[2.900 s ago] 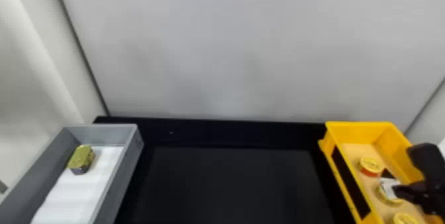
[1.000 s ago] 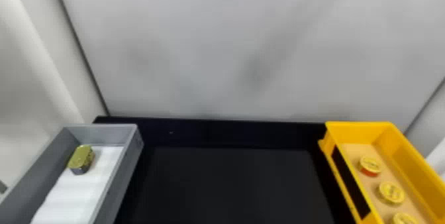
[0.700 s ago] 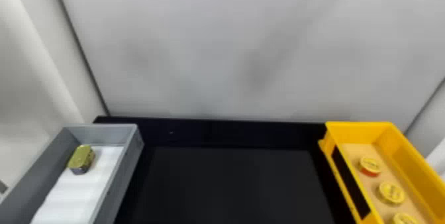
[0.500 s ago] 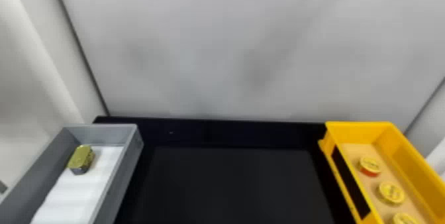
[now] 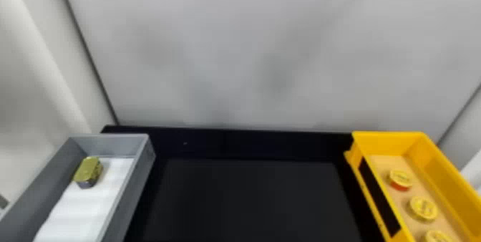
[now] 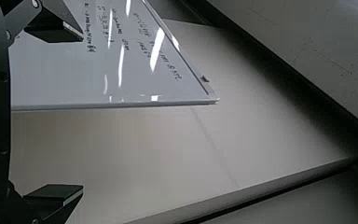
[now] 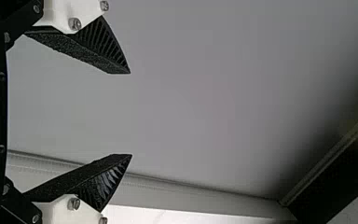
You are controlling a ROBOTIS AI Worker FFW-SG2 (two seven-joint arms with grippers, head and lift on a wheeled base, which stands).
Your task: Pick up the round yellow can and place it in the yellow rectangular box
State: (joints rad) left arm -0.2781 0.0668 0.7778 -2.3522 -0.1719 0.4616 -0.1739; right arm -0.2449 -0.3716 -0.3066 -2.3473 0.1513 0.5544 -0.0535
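Inside the yellow rectangular plastic box (image 5: 388, 141) on the black desk (image 5: 250, 202), we see three round yellow-topped metal cans: a far can (image 5: 400, 179) with a red side, a middle can (image 5: 423, 208) and a near can (image 5: 436, 237). We cannot tell which is the assigned one, but we judge placement complete. Our left claw (image 6: 83, 112) and right claw (image 7: 130, 114) are each spread apart, empty. The gold block-shaped tin (image 5: 87, 171) in the grey rectangular box (image 5: 111, 141) is outside this task. We judge no transfer remains.
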